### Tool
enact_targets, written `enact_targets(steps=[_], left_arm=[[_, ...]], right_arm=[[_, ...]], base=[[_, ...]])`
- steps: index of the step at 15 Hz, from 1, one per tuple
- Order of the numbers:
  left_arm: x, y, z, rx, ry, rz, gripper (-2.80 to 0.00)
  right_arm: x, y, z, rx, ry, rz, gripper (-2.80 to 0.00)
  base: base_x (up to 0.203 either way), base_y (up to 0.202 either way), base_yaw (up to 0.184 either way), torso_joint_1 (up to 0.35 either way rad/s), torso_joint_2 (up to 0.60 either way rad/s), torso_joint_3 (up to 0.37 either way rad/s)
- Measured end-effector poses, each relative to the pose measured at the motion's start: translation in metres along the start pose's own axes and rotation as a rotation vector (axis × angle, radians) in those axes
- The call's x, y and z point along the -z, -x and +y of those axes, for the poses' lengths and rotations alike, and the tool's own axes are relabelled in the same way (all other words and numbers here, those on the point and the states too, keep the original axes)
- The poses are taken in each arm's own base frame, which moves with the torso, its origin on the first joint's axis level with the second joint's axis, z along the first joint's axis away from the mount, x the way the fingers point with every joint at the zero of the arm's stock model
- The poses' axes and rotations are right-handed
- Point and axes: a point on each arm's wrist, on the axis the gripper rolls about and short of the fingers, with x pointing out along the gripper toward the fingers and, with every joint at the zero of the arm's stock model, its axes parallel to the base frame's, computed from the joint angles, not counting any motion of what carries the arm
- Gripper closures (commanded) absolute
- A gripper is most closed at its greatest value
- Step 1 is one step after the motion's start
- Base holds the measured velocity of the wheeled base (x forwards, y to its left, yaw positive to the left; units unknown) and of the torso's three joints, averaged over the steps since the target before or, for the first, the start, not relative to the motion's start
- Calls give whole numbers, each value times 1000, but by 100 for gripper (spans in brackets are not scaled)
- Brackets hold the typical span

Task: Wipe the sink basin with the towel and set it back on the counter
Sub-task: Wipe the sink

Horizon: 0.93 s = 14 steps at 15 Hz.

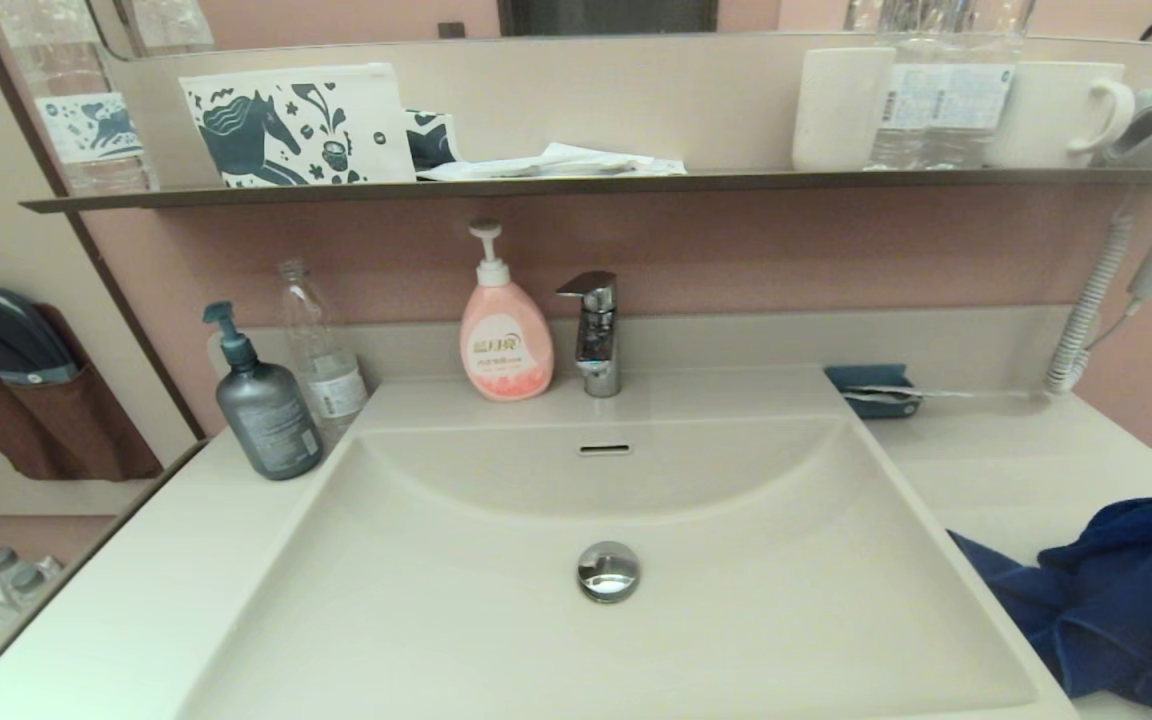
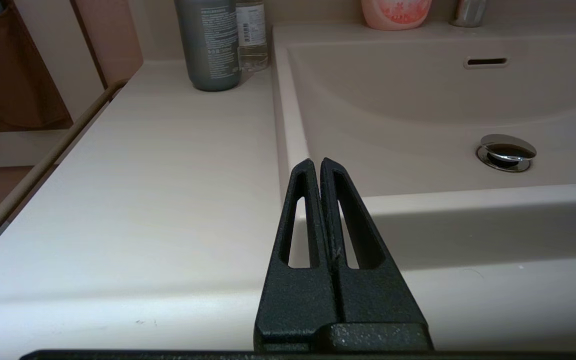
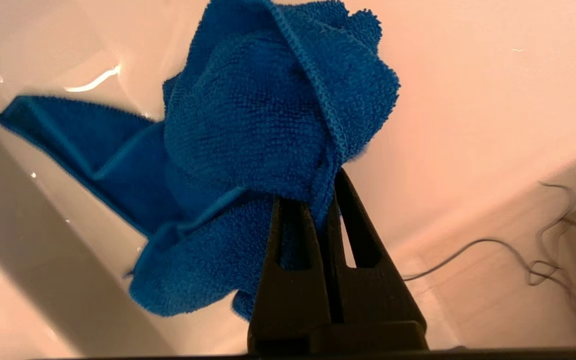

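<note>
Towel [image 3: 268, 150] fills the right wrist view, its bunched blue cloth pinched between the closed fingers of the right pincer [image 3: 329, 192]; the head view shows the towel [image 1: 1106, 610] draped on the table [image 1: 1016, 470] right of the sink basin [image 1: 496, 620], and part of the right pincer at the frame's right edge. Left pincer [image 2: 316, 162], seen only in its wrist view, is closed and empty above the table's front edge. Label writing on the pink soap bottle [image 1: 504, 345] is unreadable.

We see the blue towel [image 1: 1106, 600] bunched on the worktop [image 1: 1016, 470], right of the empty cream sink basin [image 1: 456, 600].
</note>
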Motion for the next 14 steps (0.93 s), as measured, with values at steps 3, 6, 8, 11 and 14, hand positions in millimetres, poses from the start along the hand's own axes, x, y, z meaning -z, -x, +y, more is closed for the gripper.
enact_targets(steps=[3, 6, 8, 11, 14], left_arm=[[0, 0, 0, 0, 0, 0, 0], [0, 0, 0, 0, 0, 0, 0], [0, 0, 0, 0, 0, 1, 0], [0, 0, 0, 0, 0, 0, 0], [0, 0, 0, 0, 0, 0, 0]], right_arm=[[7, -19, 2, -8, 36, 79, 0], [2, -47, 6, 0, 19, 99, 0], [1, -65, 11, -32, 14, 94, 0], [-7, -83, 20, -117, -29, 53, 0], [-21, -94, 35, -210, -75, -56, 0]], base=[[0, 0, 0, 0, 0, 0], [0, 0, 0, 0, 0, 0], [0, 0, 0, 0, 0, 0], [0, 0, 0, 0, 0, 0], [0, 0, 0, 0, 0, 0]])
